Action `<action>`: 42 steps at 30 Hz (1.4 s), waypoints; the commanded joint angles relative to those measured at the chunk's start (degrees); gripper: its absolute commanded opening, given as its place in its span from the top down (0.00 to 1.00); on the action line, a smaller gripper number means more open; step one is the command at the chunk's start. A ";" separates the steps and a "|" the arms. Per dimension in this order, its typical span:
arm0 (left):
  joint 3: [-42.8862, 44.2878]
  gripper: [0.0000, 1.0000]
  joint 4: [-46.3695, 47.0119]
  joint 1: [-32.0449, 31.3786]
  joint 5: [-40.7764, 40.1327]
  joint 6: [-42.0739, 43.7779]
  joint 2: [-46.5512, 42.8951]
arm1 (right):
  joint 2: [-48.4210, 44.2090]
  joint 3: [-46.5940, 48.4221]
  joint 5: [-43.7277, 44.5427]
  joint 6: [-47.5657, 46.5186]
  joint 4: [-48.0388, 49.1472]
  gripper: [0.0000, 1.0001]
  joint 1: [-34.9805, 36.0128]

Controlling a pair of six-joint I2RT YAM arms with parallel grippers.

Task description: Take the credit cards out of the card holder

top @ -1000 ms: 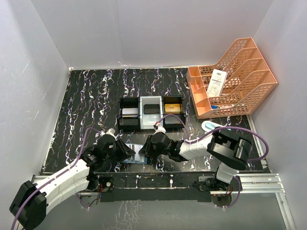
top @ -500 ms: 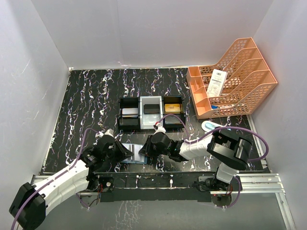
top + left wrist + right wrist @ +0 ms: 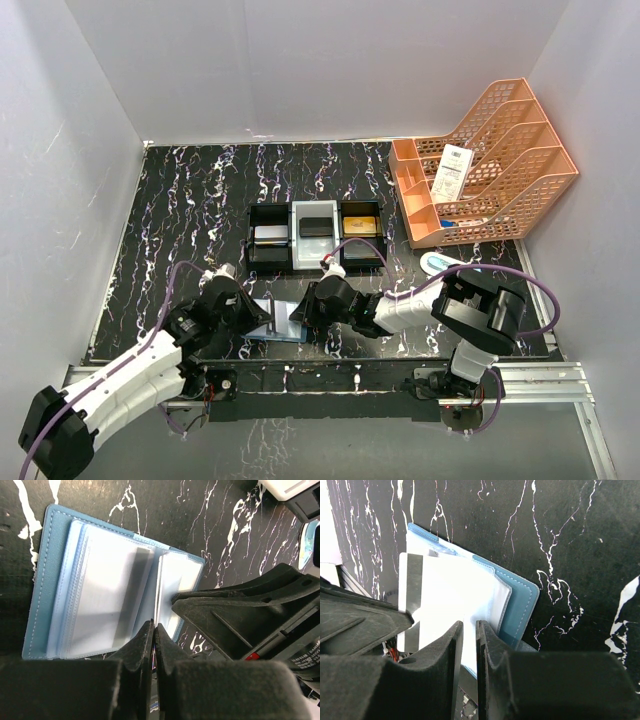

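Setting: robot lab test cell. Evidence: plain white panels (image 3: pixel 330 60) wall table on three sides. Black marbled top (image 3: pixel 190 220) as work surface. Left arm (image 3: pixel 130 375) and right arm (image 3: pixel 470 315) bolted to aluminium rail (image 3: pixel 540 375) at 6 o'clock. Purple cables (image 3: pixel 545 290) run exposed. Orange file rack (image 3: pixel 490 165) at 2 o'clock.

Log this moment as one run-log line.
phase: card extraction | left gripper: shut on credit card, upright | right gripper: shut on card holder | tray: three cards inside
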 commanded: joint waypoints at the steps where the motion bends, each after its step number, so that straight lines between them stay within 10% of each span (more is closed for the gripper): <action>1: 3.34 1.00 -6.56 -0.06 -3.07 4.42 -1.52 | 0.56 -2.16 1.61 -2.44 -11.41 0.83 -0.25; 24: 3.31 1.00 -2.92 -0.10 0.27 6.52 1.54 | -0.13 12.24 -8.10 -10.34 -9.32 0.76 -0.16; 42: 2.07 0.85 3.92 -0.06 3.51 6.72 6.34 | 3.73 6.40 -4.28 -5.78 -7.91 0.74 -0.23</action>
